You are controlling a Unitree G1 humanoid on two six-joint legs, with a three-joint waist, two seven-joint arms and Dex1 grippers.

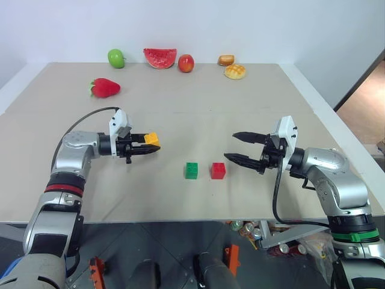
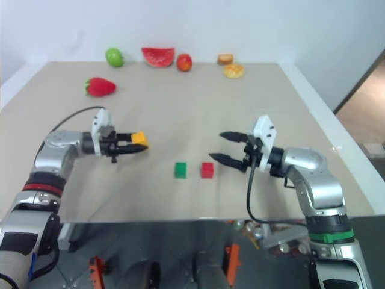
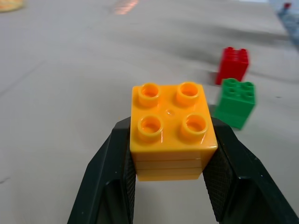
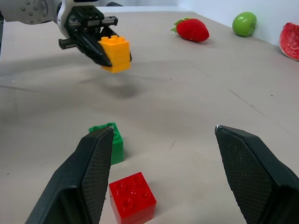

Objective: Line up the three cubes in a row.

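Note:
My left gripper (image 1: 150, 144) is shut on the yellow-orange cube (image 1: 152, 139) and holds it above the table, left of the other two; in the left wrist view this cube (image 3: 172, 130) sits studs-up between the two black fingers. The green cube (image 1: 191, 170) and the red cube (image 1: 218, 170) stand side by side on the table near its front edge, a small gap between them. My right gripper (image 1: 233, 147) hovers open just right of the red cube, pointing left, with nothing between its fingers. The right wrist view has the red cube (image 4: 132, 198) and green cube (image 4: 110, 142) below its fingers.
Toy food lies along the far edge of the table (image 1: 180, 114): a green apple (image 1: 116, 58), a watermelon slice (image 1: 160, 58), a red apple (image 1: 186, 63), two breads (image 1: 234, 71). A strawberry (image 1: 105, 88) lies at the far left.

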